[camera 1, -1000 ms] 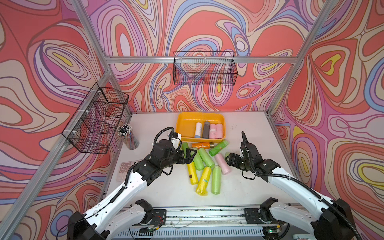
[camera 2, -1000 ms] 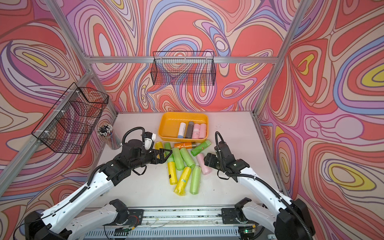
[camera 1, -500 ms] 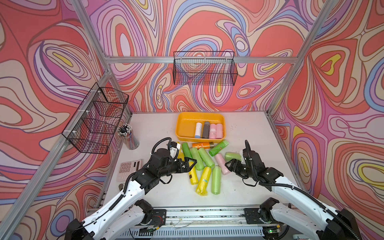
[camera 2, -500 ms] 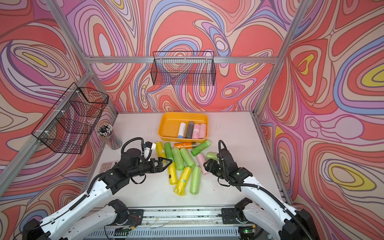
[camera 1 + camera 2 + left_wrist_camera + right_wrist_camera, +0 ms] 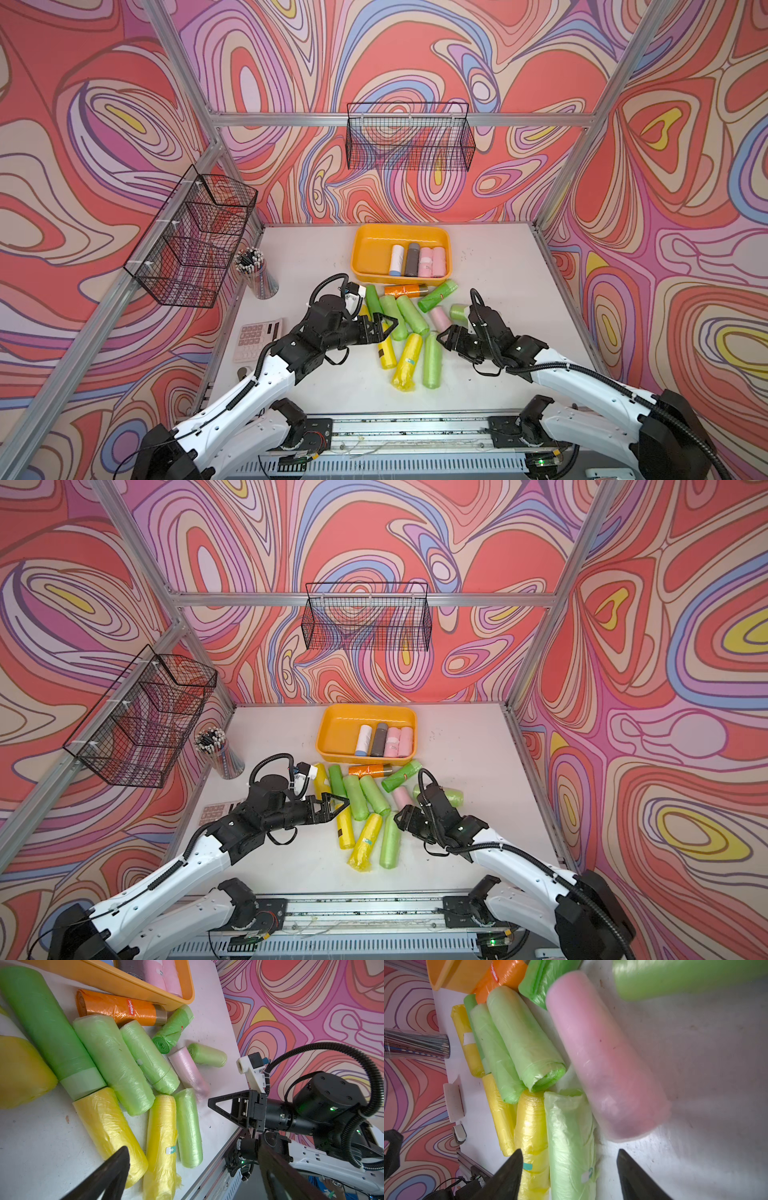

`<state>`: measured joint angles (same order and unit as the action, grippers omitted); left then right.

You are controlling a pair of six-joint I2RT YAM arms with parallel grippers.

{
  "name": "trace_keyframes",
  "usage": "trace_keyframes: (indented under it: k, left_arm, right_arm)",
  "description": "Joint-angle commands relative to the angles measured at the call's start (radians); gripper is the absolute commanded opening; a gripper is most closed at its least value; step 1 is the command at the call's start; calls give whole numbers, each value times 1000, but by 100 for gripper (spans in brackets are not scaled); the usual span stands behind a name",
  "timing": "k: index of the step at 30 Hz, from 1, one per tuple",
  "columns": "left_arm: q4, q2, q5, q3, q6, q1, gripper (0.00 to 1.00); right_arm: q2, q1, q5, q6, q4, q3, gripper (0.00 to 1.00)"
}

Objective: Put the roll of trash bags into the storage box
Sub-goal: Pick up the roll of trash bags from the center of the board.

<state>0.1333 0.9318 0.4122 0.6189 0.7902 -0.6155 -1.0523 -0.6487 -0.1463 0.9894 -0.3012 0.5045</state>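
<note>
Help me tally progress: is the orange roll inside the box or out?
Out. The orange roll lies on its side beside the box's near wall, not within its rim.

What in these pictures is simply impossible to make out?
Pink roll: smeared by motion blur in the right wrist view.
Green roll beside it: blurred, cut off by that picture's edge.
Calculator: mostly hidden behind the left arm in a top view.
Box and its rolls: cut off by the edge in the left wrist view.
Yellow roll: one end hidden under the left gripper in a top view.
</note>
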Motion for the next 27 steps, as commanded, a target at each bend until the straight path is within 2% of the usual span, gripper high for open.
trace_keyframes:
  k: [1, 9, 27]
  left_arm:
    - [-29, 15, 7, 5, 10, -4, 97]
    - [-21, 9, -34, -4, 7, -6, 97]
    - [-22, 76, -47, 2, 9, -6, 97]
  right_arm:
    - [-10, -24, 37, 48, 41, -7, 72]
    - [-64, -77, 56, 87, 101, -15, 70]
    - [-92, -130, 121, 163, 179, -84, 70]
